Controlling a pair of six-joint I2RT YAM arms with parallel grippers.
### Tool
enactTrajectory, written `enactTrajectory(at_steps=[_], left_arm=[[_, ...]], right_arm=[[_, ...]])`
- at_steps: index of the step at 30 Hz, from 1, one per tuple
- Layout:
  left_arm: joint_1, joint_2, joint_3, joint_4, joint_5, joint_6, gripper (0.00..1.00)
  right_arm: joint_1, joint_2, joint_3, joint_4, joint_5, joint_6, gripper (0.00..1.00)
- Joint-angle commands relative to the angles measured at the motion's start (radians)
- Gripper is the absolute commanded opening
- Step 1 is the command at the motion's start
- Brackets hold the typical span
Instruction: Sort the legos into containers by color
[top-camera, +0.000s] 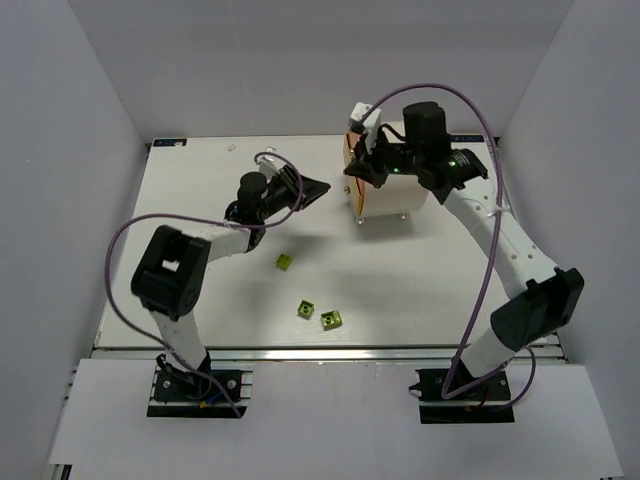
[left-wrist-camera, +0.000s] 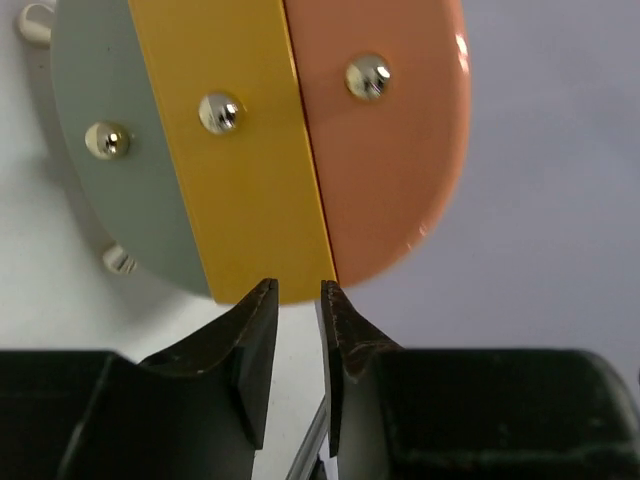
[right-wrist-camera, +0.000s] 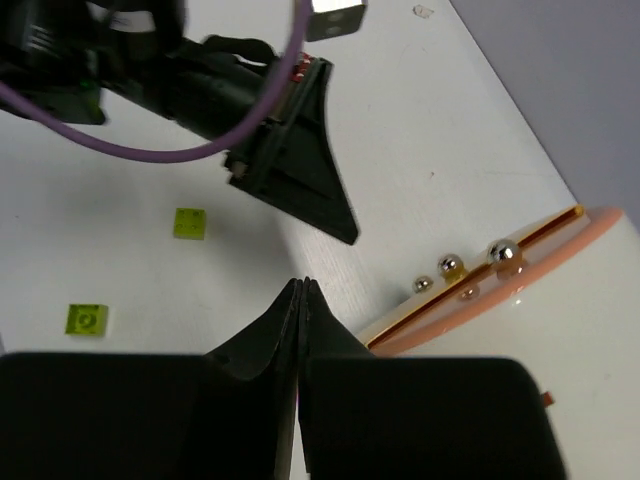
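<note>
The container is a cream-white drum (top-camera: 400, 195) lying on its side at the back right. Its end face (left-wrist-camera: 250, 150) shows grey, yellow and orange sections with brass knobs. Three lime legos lie on the table: one (top-camera: 286, 262) mid-table and two (top-camera: 306, 309) (top-camera: 331, 320) nearer the front. My left gripper (top-camera: 322, 188) points at the drum's end face; its jaws (left-wrist-camera: 298, 288) stand slightly apart and empty. My right gripper (top-camera: 355, 172) is at the drum's end, its fingers (right-wrist-camera: 303, 282) pressed together with nothing between them. No green or blue legos show.
White walls enclose the table (top-camera: 200, 200) at the back and sides. In the right wrist view the left gripper (right-wrist-camera: 343, 228) lies just beyond my right fingertips, with two lime legos (right-wrist-camera: 190, 223) (right-wrist-camera: 87, 318) to the left. A purple cable (top-camera: 480, 290) loops along each arm.
</note>
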Motion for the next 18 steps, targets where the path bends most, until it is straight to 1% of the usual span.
enactTrajectory(at_steps=[1,2,3,4,6,7,10,11,13,18], left_arm=[[0.003,0.120,0.130,0.063,0.059,-0.066,0.34],[0.003,0.147,0.163,0.057,0.062,-0.070,0.34],[0.003,0.174,0.195,0.049,0.062,-0.078,0.35],[0.003,0.225,0.262,0.026,0.067,-0.080,0.36],[-0.006,0.265,0.324,-0.015,0.070,-0.081,0.39],[-0.006,0.297,0.365,-0.038,0.065,-0.081,0.43],[-0.006,0.329,0.408,-0.060,0.058,-0.090,0.52],[-0.006,0.346,0.428,-0.063,0.055,-0.092,0.53],[-0.006,0.363,0.451,-0.080,0.061,-0.092,0.55],[-0.006,0.412,0.507,-0.105,0.075,-0.104,0.55]], right_arm=[[-0.034,-0.080,-0.134,0.229,-0.073,0.231,0.00],[-0.053,-0.126,-0.172,0.314,-0.079,0.254,0.00],[-0.066,-0.148,-0.208,0.356,-0.087,0.291,0.00],[-0.081,-0.162,-0.260,0.382,-0.099,0.296,0.00],[-0.093,-0.189,-0.292,0.422,-0.130,0.311,0.00],[-0.104,-0.194,-0.303,0.422,-0.139,0.317,0.00],[-0.127,-0.200,-0.314,0.416,-0.157,0.329,0.00],[-0.132,-0.203,-0.323,0.416,-0.167,0.332,0.00],[-0.150,-0.211,-0.335,0.429,-0.173,0.339,0.00],[-0.175,-0.217,-0.355,0.433,-0.191,0.352,0.00]])
